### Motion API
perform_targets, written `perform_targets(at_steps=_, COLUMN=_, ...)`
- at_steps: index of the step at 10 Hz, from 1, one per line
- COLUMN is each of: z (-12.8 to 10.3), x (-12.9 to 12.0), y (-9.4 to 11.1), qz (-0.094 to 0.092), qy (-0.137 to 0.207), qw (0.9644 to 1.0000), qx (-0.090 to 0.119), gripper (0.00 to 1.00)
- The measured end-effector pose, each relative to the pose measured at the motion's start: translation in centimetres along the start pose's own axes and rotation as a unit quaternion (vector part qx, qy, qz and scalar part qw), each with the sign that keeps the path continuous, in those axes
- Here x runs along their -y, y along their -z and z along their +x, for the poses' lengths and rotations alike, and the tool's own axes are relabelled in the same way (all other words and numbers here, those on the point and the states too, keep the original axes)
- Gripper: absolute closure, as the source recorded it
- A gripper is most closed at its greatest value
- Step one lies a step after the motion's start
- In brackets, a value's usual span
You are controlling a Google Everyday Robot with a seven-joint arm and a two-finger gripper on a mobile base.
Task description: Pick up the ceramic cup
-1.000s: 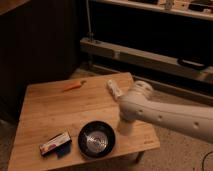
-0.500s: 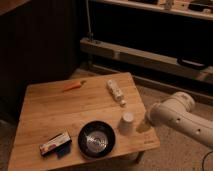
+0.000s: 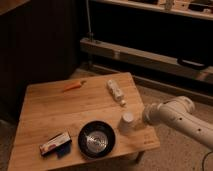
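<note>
The ceramic cup is small, white and tapered. It stands on the wooden table near the front right corner, just right of the black bowl. My white arm reaches in from the right well above table height. The gripper is at the arm's left end, just right of the cup and apart from it by a small gap. It holds nothing that I can see.
A white bottle-shaped object lies near the table's back right edge. An orange carrot-like item lies at the back. A flat red and white box lies at the front left. Metal shelving stands behind.
The arm has pulled back to the right, from over the cup to just right of it. The cup has stayed in place.
</note>
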Motion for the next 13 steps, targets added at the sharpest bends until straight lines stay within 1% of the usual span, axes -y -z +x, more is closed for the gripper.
perform_targets(at_steps=1, z=1.4, x=0.5, y=-1.5, qz=0.022, qy=0.017, qw=0.9995, qx=-0.018, gripper=0.2)
perform_targets(at_steps=2, z=2.1, x=0.7, y=-2.3, qz=0.035, qy=0.03, qw=0.9986, qx=-0.024, gripper=0.2)
perform_targets(at_steps=3, z=2.4, x=0.8, y=-2.8, qz=0.046, qy=0.041, qw=0.9977, qx=-0.027, gripper=0.2)
perform_targets(at_steps=4, z=3.3, x=1.0, y=-3.3, qz=0.055, qy=0.053, qw=0.9968, qx=-0.025, gripper=0.2)
perform_targets(at_steps=6, z=3.0, x=1.0, y=-3.4, qz=0.062, qy=0.058, qw=0.9962, qx=-0.02, gripper=0.2)
perform_targets(at_steps=8, z=2.5, x=1.3, y=-3.5, qz=0.072, qy=0.059, qw=0.9955, qx=-0.021, gripper=0.2)
perform_targets(at_steps=10, z=1.7, x=1.9, y=-3.5, qz=0.082, qy=0.051, qw=0.995, qx=-0.024, gripper=0.2)
perform_targets(at_steps=11, z=1.0, x=2.3, y=-3.8, qz=0.089, qy=0.046, qw=0.9947, qx=-0.026, gripper=0.2)
perform_targets(at_steps=13, z=0.5, x=2.8, y=-4.5, qz=0.097, qy=0.039, qw=0.994, qx=-0.031, gripper=0.2)
